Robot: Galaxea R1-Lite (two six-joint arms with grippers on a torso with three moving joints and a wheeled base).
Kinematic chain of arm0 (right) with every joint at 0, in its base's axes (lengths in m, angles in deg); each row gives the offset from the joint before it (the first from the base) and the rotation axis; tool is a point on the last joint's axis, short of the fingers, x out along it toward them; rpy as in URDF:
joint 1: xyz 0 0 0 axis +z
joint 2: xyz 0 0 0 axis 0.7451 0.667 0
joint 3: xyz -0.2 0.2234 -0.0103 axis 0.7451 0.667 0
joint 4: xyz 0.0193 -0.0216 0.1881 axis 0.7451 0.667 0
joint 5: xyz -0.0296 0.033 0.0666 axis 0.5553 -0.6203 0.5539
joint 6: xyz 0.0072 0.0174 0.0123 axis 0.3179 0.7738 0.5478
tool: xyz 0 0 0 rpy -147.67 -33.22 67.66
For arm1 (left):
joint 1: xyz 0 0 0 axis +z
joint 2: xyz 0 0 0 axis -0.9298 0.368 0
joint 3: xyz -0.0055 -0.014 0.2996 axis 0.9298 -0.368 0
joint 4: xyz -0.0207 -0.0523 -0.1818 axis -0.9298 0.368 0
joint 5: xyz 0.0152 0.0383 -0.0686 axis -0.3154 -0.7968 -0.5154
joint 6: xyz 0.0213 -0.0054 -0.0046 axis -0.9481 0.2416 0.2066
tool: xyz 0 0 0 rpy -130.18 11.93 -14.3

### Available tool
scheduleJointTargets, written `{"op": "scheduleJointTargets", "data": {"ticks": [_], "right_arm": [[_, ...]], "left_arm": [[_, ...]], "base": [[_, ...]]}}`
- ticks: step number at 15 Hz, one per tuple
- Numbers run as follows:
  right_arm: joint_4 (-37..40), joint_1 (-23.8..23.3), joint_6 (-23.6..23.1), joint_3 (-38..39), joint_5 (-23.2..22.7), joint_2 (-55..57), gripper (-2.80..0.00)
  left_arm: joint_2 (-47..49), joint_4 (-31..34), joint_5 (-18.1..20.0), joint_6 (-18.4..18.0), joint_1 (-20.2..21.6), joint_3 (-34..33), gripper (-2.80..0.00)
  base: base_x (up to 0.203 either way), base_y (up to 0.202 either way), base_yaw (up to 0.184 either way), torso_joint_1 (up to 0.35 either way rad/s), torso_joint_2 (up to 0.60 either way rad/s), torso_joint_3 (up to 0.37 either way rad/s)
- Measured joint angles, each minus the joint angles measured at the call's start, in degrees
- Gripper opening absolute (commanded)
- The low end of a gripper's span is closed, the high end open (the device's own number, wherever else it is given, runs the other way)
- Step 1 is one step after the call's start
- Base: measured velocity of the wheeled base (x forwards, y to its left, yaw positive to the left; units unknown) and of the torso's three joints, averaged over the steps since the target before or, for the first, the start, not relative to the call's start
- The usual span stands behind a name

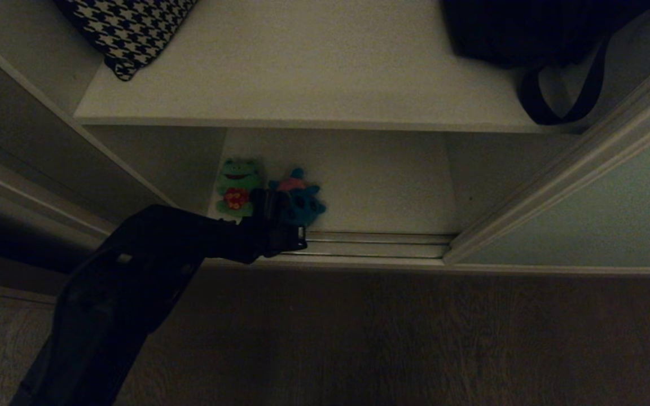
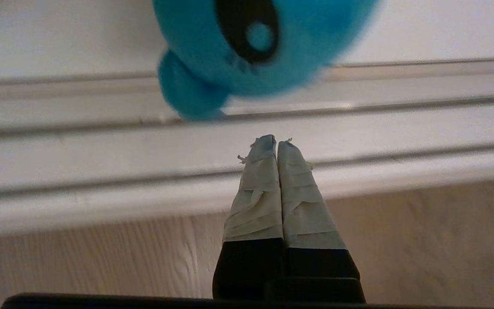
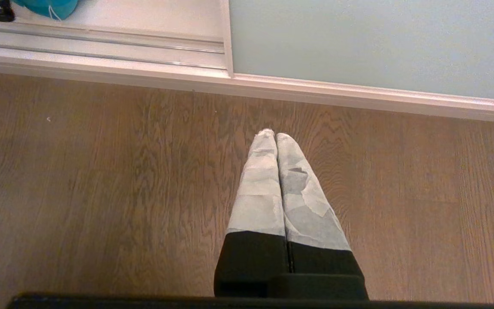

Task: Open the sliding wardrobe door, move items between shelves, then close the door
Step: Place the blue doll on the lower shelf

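The sliding door (image 1: 601, 208) stands pushed aside to the right, baring the shelves (image 1: 313, 67). On the bottom board sit the frog (image 1: 237, 186) and blue toy (image 1: 298, 198). The left pincer (image 2: 276, 143), closed on nothing, hangs over the door track (image 1: 376, 243), short of the blue toy. A checked cloth (image 1: 127, 28) and black bag (image 1: 528, 28) occupy the upper shelf's ends. The right pincer (image 3: 275, 136), closed and empty, is parked over the floor (image 3: 101, 180).

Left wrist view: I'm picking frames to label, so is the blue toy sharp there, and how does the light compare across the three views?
Left wrist view: blue toy soft and blurred, cropped at the frame's edge, door track clearer, evenly bright. Head view: dim, floor and left arm nearly black. Right wrist view: well lit and sharp.
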Motion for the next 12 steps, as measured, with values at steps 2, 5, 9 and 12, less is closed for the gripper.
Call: {"op": "scheduleJointTargets", "data": {"ticks": [2,5,9,12], "right_arm": [[-0.02,0.00,0.00,0.00,-0.01,0.00,-2.80],[0.02,0.00,0.00,0.00,0.00,0.00,-2.80],[0.00,0.00,0.01,0.00,0.00,0.00,-2.80],[0.01,0.00,0.01,0.00,0.02,0.00,-2.80]], "left_arm": [[3.02,-1.26,0.23,-2.43,0.83,2.44,-2.80],[5.66,-8.29,0.49,-2.27,1.17,3.25,-2.80],[7.09,-21.83,3.55,1.15,1.20,3.41,-2.80],[7.95,-30.80,3.64,1.07,1.33,3.44,-2.80]], "base": [[0.000,0.000,0.000,0.000,0.00,0.000],[0.000,0.000,0.000,0.000,0.00,0.000],[0.000,0.000,0.000,0.000,0.00,0.000],[0.000,0.000,0.000,0.000,0.00,0.000]]}}
